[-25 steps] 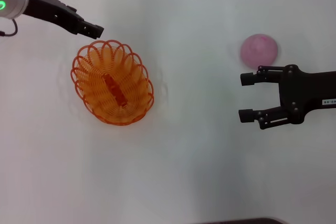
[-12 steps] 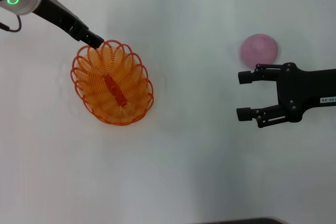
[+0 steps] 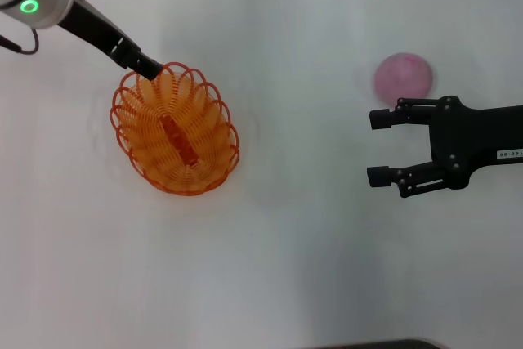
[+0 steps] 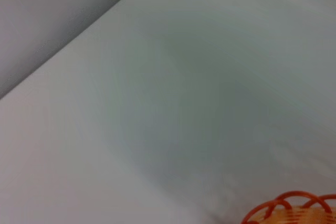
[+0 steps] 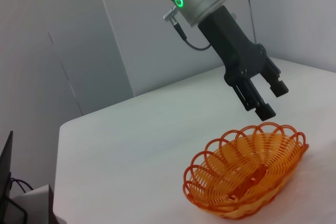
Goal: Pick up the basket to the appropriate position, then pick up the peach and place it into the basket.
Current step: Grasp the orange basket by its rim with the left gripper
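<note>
The orange openwork basket [image 3: 140,132] lies on the white table at the left, empty, with a flat orange strip at its bottom. My left gripper [image 3: 149,67] hangs open, pointing down, just above the basket's far rim. In the right wrist view the left gripper [image 5: 273,99] shows both fingers apart a little above the rim of the basket [image 5: 247,174]. The left wrist view shows just a piece of the basket's rim [image 4: 294,208]. The pink peach [image 3: 403,77] rests at the right. My right gripper [image 3: 377,147] is open and empty, just in front of the peach.
The white table [image 3: 286,267] fills the view. A grey wall stands behind the table [image 5: 121,129] in the right wrist view. A dark edge shows at the bottom of the head view.
The left arm has turned and sunk a little, its gripper still at the basket's far rim. The right gripper has shifted slightly left. Basket and peach have not moved.
</note>
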